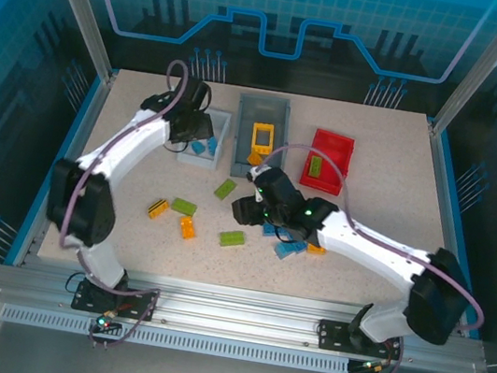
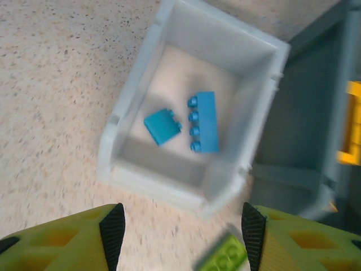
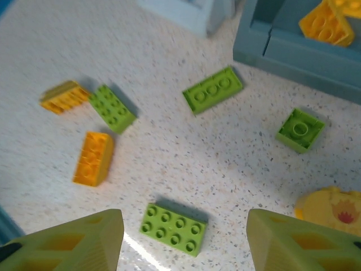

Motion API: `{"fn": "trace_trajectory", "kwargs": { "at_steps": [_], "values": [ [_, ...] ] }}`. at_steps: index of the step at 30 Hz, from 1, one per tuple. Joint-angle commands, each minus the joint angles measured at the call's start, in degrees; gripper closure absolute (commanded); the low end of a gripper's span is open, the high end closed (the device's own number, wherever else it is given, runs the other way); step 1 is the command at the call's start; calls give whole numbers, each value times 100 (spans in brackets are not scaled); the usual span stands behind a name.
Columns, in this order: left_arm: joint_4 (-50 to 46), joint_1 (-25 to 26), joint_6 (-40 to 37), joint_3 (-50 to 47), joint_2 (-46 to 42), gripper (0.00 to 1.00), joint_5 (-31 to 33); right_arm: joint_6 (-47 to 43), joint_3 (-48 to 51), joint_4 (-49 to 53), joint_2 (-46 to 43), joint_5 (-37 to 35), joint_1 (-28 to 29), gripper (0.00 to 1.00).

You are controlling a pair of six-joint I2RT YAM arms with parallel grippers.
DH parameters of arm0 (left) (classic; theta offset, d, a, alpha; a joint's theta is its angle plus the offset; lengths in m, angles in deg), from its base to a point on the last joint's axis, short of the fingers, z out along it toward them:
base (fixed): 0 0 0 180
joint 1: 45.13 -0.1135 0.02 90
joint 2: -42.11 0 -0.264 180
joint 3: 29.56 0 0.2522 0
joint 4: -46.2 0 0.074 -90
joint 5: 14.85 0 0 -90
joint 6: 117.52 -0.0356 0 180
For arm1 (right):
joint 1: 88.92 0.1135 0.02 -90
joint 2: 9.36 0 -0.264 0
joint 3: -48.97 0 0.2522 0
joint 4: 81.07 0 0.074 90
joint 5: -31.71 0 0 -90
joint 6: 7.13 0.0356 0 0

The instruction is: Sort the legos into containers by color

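Blue bricks [image 2: 204,121], two of them, lie in the white bin [image 2: 132,84] toward the surface's far edge, under the left jaws, spread and empty. Lime and orange legos [image 3: 172,227] lie loose mid-surface beneath the right jaws, likewise spread, gripping nothing.

Glossy plastic legos [image 3: 173,227] on a speckled, matt tabletop [image 3: 237,169].
The white bin [image 2: 163,182] looks like smooth, slightly translucent plastic; the frame rail [image 1: 237,318] is ribbed bare metal.
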Motion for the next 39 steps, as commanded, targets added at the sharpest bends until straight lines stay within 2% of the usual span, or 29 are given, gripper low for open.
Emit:
{"fn": "trace_trajectory", "kwargs": {
  "at_steps": [1,3,6,11,17,20,25,34,39],
  "values": [
    [-103,208,313,-781,-1158,39,-105,-274,-572,583,600,123,188,38],
    [64,348,490,-1504,-1990,38,-128,-166,-954,670,1084,-20,332,37],
    [163,540,798,-2498,-3171,37,-124,1044,-1841,1568,1834,-824,286,31],
    [316,610,883,-3716,-4826,31,-271,2432,-3047,2155,3004,-1006,229,30],
    [254,611,703,-4234,-6307,28,-471,3482,-4570,3119,4241,-1320,189,30],
    [93,611,668,-4229,-6578,28,-495,3691,-4852,3048,4506,-1392,185,30],
    [-42,611,718,-4204,-6615,28,-602,4122,-5439,3487,5083,-1469,94,28],
    [-45,610,758,-4194,-6613,28,-686,4039,-5987,3415,5677,-1718,13,28],
    [-49,610,730,-4204,-6618,29,-726,4058,-6019,3398,5757,-1687,22,32]
  ]
}}
